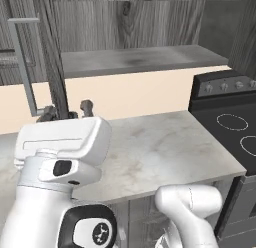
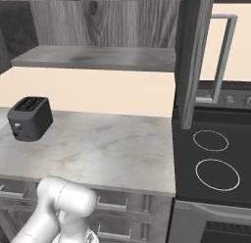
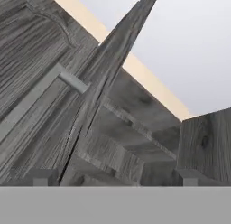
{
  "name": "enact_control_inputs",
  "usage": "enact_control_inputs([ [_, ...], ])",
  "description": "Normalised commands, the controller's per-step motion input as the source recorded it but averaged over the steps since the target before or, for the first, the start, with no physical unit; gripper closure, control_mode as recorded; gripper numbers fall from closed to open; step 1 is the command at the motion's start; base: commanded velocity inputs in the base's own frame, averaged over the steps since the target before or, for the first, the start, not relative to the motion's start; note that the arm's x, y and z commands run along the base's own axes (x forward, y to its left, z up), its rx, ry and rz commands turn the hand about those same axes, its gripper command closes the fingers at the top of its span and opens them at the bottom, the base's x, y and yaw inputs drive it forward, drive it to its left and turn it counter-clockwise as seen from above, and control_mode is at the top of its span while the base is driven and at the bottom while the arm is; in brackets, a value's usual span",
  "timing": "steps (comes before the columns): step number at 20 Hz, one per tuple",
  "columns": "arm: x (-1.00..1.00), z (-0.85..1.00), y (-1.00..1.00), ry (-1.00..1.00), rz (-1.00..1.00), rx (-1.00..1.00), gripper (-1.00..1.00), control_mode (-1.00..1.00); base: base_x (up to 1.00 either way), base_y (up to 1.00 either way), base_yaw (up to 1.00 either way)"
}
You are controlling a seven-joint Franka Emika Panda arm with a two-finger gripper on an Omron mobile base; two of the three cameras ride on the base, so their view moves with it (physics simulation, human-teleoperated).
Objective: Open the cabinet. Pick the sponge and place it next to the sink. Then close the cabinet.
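The cabinet (image 2: 98,21) filled the top of both base views, both doors swung out: one door edge stood at the upper left of the left base view (image 1: 52,52), the other at the upper right of the right base view. Its bottom shelf (image 2: 98,58) lay bare. Below ran the marble counter (image 1: 160,152), with the stove (image 2: 211,158) at its right end. A black toaster (image 2: 29,118) sat at mid-left of the right base view. The gripper (image 1: 67,111), released and wide, straddled the left door's edge.
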Motion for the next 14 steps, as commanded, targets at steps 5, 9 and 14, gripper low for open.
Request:
enact_control_inputs([
  [5, 0.15, 0.00, 0.70, -0.05, -0.35, 0.00, -1.00, -1.00, 0.00, 0.00, 0.00],
  [9, 0.34, -0.19, 0.52, -0.07, -0.43, 0.02, -1.00, -1.00, 0.00, 0.00, 0.00],
  [14, 0.37, -0.34, 0.43, -0.08, -0.36, 0.22, -1.00, -1.00, 0.00, 0.00, 0.00],
])
